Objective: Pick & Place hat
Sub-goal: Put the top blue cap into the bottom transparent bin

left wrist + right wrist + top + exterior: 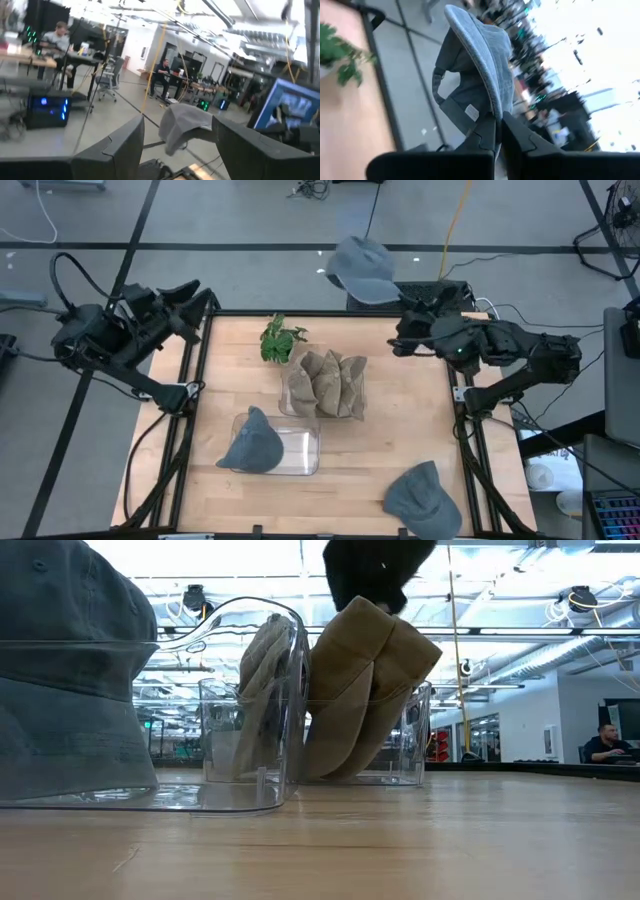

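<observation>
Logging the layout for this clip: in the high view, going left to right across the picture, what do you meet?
left gripper → dark blue hat in the clear bin → plant → tan hats → light grey hat held beyond the table's far edge → right gripper

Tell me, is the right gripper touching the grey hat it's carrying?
Touching. In the right wrist view, the right gripper has its fingers pinched shut on the edge of the grey hat, with no gap showing.
</observation>
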Tool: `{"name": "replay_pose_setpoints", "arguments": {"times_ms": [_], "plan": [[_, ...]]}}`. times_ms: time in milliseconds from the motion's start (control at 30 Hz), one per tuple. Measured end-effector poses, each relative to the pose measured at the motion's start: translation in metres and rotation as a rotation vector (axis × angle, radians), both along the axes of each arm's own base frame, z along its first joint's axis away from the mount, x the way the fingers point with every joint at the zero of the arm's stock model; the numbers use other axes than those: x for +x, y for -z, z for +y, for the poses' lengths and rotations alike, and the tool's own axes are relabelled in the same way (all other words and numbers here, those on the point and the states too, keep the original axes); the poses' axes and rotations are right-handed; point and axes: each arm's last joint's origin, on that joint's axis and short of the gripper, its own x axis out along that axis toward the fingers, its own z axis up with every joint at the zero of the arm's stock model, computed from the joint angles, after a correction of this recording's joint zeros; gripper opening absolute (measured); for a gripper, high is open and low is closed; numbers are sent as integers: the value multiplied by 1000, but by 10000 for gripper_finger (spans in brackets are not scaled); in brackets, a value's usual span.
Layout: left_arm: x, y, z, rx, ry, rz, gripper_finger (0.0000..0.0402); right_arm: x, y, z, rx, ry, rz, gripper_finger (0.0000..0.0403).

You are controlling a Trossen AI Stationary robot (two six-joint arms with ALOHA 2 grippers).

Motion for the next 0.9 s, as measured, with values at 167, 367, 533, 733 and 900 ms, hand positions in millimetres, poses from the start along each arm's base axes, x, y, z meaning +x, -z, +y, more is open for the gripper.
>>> {"name": "replay_pose_setpoints", "arguments": {"times_ms": [167,367,533,733,900], "plan": [[0,0,5,-109,-12,-122,241,12,-12,2,-111,-36,23,0],[1,-1,6,-167,38,-208,241,25,-14,3,-233,-60,102,0],[3,-1,6,-189,110,-253,241,40,-1,8,-372,-108,209,0],[4,-2,7,-254,185,-334,241,53,14,28,-587,-217,213,0],[-2,-4,10,-266,232,-372,241,54,24,47,-608,-315,169,0]]}}
